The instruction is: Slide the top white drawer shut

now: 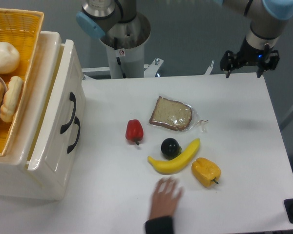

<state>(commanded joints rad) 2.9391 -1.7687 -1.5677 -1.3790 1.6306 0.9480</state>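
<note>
The white cabinet stands at the table's left edge with its front facing right. The top white drawer (52, 105) is pulled out a little, and a narrow gap shows behind its front panel. Its curved black handle (68, 113) sits just above the lower drawer's handle (74, 135). My gripper (249, 63) hangs at the far right back of the table, far from the drawer. Its fingers are spread apart and hold nothing.
A yellow wicker basket (27, 29) with bread rolls sits on the cabinet top. On the table lie a red pepper (134, 131), bagged bread (171, 114), a dark round fruit (170, 147), a banana (176, 158) and a yellow pepper (206, 171). A person's hand (165, 197) rests at the front edge.
</note>
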